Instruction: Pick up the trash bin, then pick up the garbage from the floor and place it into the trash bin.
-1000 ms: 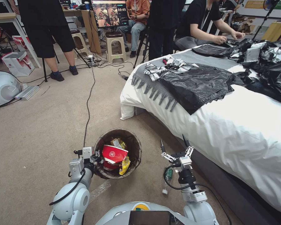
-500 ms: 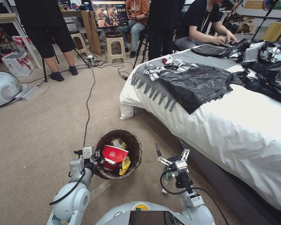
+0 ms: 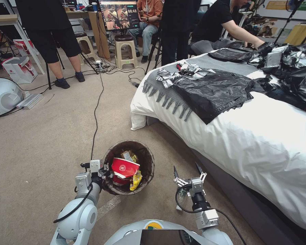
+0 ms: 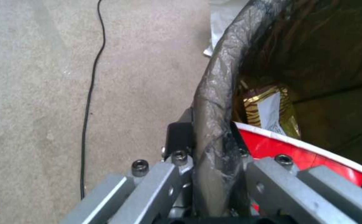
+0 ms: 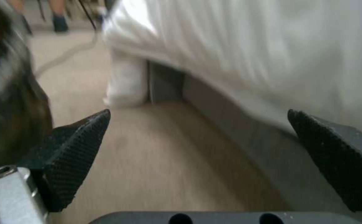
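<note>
A wide bed with a white cover fills the right side of the head view, with crumpled black plastic sheets lying on top of it. Beige carpet covers the floor to its left, crossed by a thin black cable. On the carpet near the foot of the bed stands the trash bin, round, with a dark liner bag folded over its rim. Inside it lie a crushed red-and-white paper cup and yellow snack wrappers. The left gripper is at the bin's near-left edge, its fingers pinching the lined rim between them, one finger outside and one inside the bin. The right gripper hangs low over the carpet between the bin and the bed, apart from both, with its two black-tipped fingers spread wide and nothing between them. Just below that gripper, a clear bottle with a green label lies on the carpet, partly hidden by the arm.
</note>
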Tool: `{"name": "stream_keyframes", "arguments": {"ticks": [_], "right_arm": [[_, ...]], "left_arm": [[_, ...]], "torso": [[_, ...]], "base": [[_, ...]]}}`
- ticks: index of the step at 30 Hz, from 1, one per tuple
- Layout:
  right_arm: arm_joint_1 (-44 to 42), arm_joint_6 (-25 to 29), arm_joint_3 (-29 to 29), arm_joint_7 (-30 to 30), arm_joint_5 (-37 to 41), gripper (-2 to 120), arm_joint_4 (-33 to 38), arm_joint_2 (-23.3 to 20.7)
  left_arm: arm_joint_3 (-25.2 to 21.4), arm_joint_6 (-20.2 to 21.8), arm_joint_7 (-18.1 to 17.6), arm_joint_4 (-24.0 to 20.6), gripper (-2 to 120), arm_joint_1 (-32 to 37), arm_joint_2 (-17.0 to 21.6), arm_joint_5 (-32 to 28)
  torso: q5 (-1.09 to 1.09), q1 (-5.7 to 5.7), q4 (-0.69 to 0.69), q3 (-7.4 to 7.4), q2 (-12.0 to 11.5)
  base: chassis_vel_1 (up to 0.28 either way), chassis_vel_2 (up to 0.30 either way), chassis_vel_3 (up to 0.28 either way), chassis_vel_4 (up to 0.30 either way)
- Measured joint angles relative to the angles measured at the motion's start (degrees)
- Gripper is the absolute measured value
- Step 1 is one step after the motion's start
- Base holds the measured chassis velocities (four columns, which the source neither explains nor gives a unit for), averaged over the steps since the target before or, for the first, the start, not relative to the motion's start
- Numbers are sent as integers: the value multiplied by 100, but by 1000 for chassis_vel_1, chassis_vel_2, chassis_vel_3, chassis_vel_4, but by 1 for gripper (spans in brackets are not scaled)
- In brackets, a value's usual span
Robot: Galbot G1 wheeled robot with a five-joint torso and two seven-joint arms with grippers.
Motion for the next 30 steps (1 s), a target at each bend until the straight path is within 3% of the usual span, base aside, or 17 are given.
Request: {"name": "stream_keyframes", "arguments": {"ticks": [6,12,13,16,24,30], "right_arm": [[407,-1397,-205,271,805,100,-45,-225],[782,-2195,-378,477,1505,100,-269,-279],[1019,-2557,-447,592,1975,100,-479,-294],[1228,-2918,-508,652,2421,100,-637,-328],[1457,-3230,-602,768,2583,100,-959,-355],[1833,-3356,-703,793,2584,100,-1758,-281]], "left_arm": [[12,0,0,0,3,17,-4,0],[29,-2,0,0,3,27,-15,19],[35,-4,0,0,3,32,-16,30],[53,-6,0,0,3,33,-21,46],[87,-12,0,1,3,44,-54,88],[90,-23,6,0,3,81,-62,123]], "torso": [[0,0,1,1,0],[0,0,0,1,0],[0,0,0,1,0],[0,0,1,0,0],[0,0,0,1,0],[0,0,0,0,0]], "base": [[0,0,0,0],[0,0,0,0],[0,0,0,0],[0,0,0,0],[0,0,0,0],[0,0,0,0]]}}
